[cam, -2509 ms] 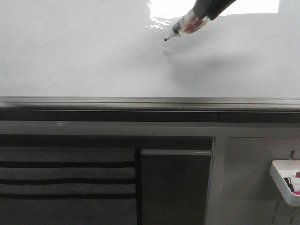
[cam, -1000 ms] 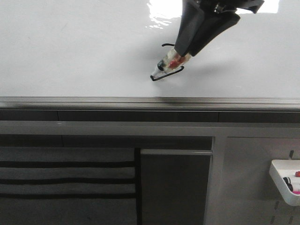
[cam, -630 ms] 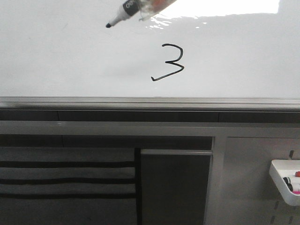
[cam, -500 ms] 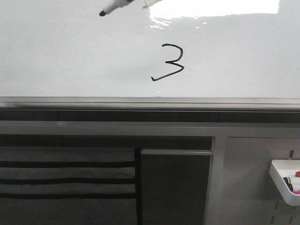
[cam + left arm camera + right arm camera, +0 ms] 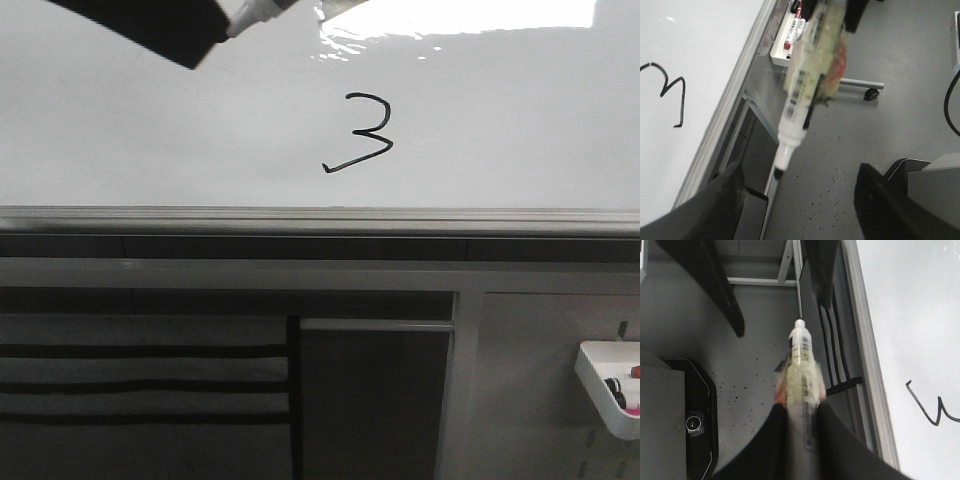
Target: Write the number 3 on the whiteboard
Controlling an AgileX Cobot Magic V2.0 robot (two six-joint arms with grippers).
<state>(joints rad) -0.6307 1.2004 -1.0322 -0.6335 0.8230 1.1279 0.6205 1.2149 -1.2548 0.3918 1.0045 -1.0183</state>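
Note:
The number 3 (image 5: 358, 133) is drawn in thin black line on the whiteboard (image 5: 150, 130), above its silver edge rail (image 5: 320, 215). It also shows in the left wrist view (image 5: 670, 92) and partly in the right wrist view (image 5: 932, 410). My right gripper (image 5: 801, 407) is shut on the marker (image 5: 802, 365), lifted off the board. The marker's uncapped tip (image 5: 778, 173) points into the gap of my open left gripper (image 5: 800, 200). In the front view one black left finger (image 5: 150, 25) covers the tip end of the marker (image 5: 255, 12) at the top left.
A small white tray (image 5: 610, 385) with markers hangs at the lower right, also in the left wrist view (image 5: 787, 42). Grey cabinet fronts (image 5: 375, 400) stand below the board. A caster wheel (image 5: 871, 94) and a black box (image 5: 685, 410) are on the floor.
The marker finished the 3's lower tail, then lifted up and left off the board. My left gripper's finger has come into the front view at the marker's tip.

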